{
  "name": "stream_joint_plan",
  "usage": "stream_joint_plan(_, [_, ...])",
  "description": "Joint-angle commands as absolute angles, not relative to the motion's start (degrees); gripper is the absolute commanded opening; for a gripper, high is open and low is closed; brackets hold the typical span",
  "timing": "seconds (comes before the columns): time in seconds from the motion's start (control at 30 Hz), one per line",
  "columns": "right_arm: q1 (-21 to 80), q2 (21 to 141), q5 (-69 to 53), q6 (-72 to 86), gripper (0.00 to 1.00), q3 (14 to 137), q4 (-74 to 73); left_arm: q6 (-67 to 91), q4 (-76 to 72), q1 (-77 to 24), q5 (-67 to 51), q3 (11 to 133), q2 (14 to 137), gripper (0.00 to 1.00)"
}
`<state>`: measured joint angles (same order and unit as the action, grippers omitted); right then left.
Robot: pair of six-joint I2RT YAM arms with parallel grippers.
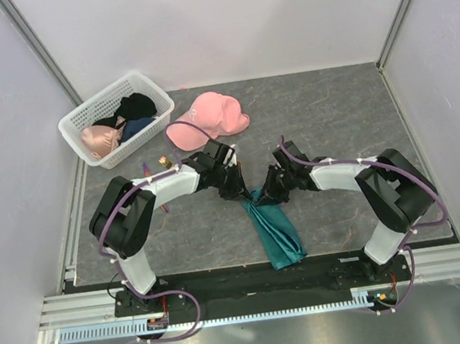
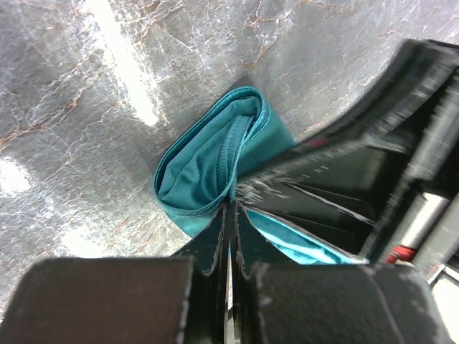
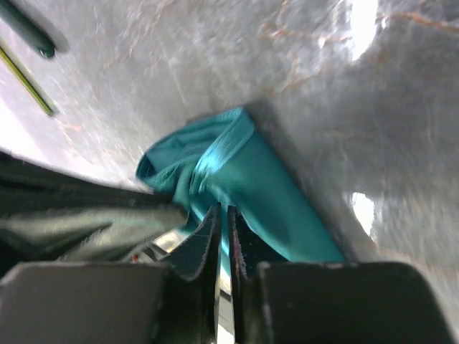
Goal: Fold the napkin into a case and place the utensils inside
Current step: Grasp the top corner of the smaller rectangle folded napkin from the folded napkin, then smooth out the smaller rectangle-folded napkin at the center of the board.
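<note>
We judge the task about halfway through. The napkin (image 2: pixel 208 161) lies as a long, narrow, layered strip. One end is rolled into an open loop just ahead of the fingertips, and the rest trails back from both hands toward the arm bases.

The left hand (image 2: pixel 231 209) is clenched on a hem of it, its two fingers pressed together with cloth caught at their tips. The right hand (image 3: pixel 223 213) meets it from the opposite side, almost touching. It too is pinched down on the cloth, with only a sliver of teal showing between its fingers.

So we are in the folding, not past it, and we cannot tell whether the strip has a usable pocket yet. The utensils (image 3: pixel 30 32) have not gone in. They lie bare on the worktop (image 1: pixel 333 116), well apart from the napkin, off to the outer side of the left hand. What is left, as we read it, is to finish the fold, let go, fetch both pieces and slide them inside.

The worktop is a dark grey mat with a marbled, cracked pattern that throws bright glare. Farther beyond the left hand sit a pink cap (image 1: pixel 210 117) and a white basket (image 1: pixel 79 124) of clothes. Pale plain walls (image 1: pixel 235 18) close in the back and both sides.
</note>
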<state>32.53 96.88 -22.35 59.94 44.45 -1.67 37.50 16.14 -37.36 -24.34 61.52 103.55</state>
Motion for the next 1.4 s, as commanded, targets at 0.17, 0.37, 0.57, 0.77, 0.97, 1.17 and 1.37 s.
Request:
stream_joint_plan(0.17, [32.52,90.18,-18.55,47.03,0.20,52.29,-24.15,35.86,17.58,-37.35,-24.17,64.07,102.22,0.23])
stream_joint_plan(0.37, [32.52,88.69,-16.44,37.72,0.34,56.60,-35.31,33.84,22.14,-37.18,-21.89,65.65,97.92,0.47])
stream_joint_plan(0.57, [34.71,85.17,-13.81,32.79,0.47,57.04,-43.49,33.39,27.68,-37.27,-19.33,63.82,89.84,0.48])
stream_joint_plan(0.77, [42.18,82.71,-10.20,33.39,0.53,57.92,-47.54,41.99,20.32,-39.10,-26.54,49.24,82.45,0.43])
stream_joint_plan(0.97, [46.58,81.74,-7.21,34.63,0.50,55.99,-48.69,49.64,13.64,-44.28,-28.13,41.93,81.38,0.42])
stream_joint_plan(1.17, [48.86,81.30,-4.75,33.84,0.50,54.67,-50.28,54.66,9.94,-50.00,-27.07,40.26,84.28,0.40])
stream_joint_plan(1.37, [51.94,81.91,-4.48,35.07,0.50,52.82,-48.08,58.53,5.10,-51.42,-26.11,36.83,86.83,0.34])
